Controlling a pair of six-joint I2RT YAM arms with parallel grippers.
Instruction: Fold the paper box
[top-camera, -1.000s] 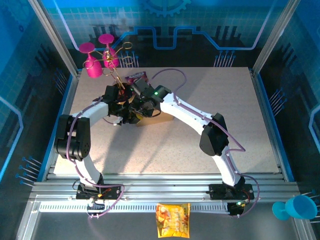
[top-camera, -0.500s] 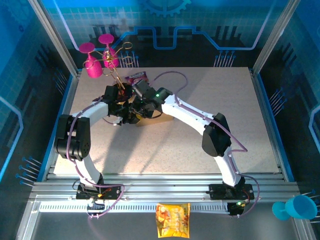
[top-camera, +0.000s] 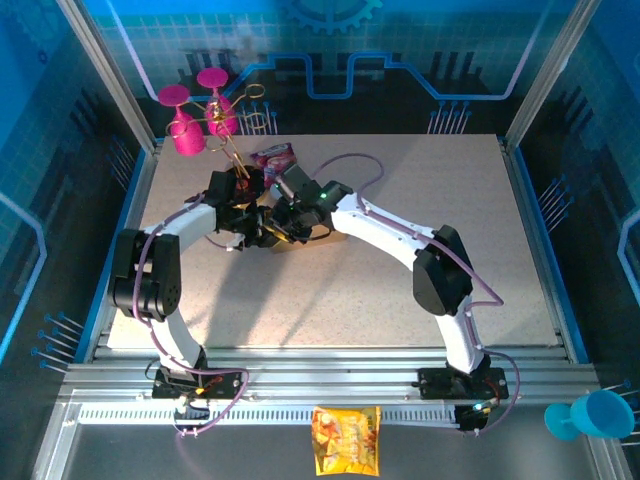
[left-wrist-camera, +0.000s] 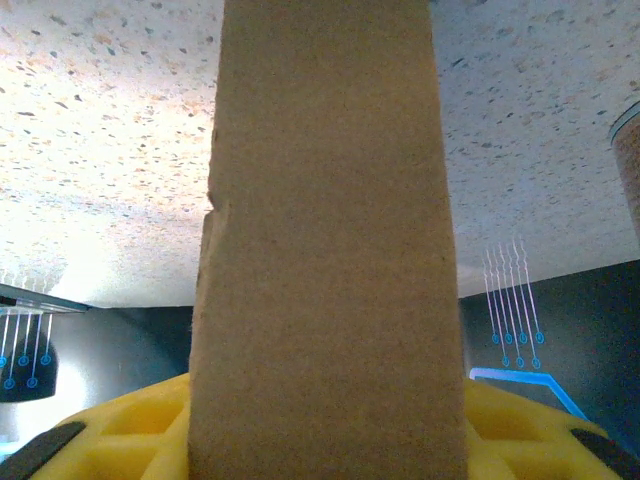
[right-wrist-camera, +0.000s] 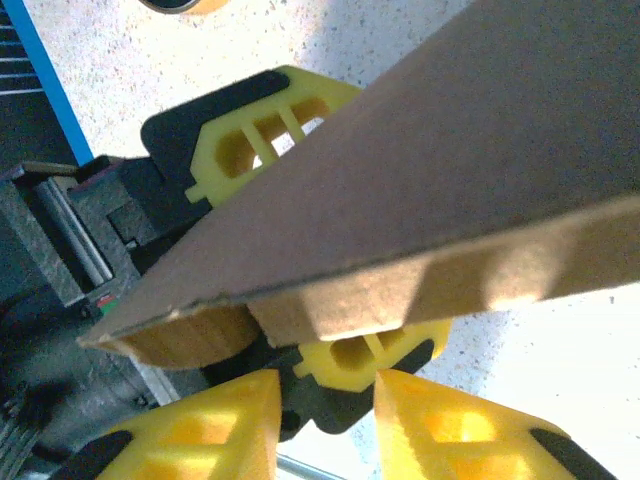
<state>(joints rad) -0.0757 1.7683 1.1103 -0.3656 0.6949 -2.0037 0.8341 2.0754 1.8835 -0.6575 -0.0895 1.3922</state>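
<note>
The paper box sat near the middle of the table, between both wrists. It looked like light, stiff cardboard that would crease easily, best pinched at a flap edge. The left gripper clamped one flap. The right gripper stood parted, grasping nothing. One box, two grippers.

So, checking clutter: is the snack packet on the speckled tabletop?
No, the snack packet lies on the grey ledge at the near edge.
</note>
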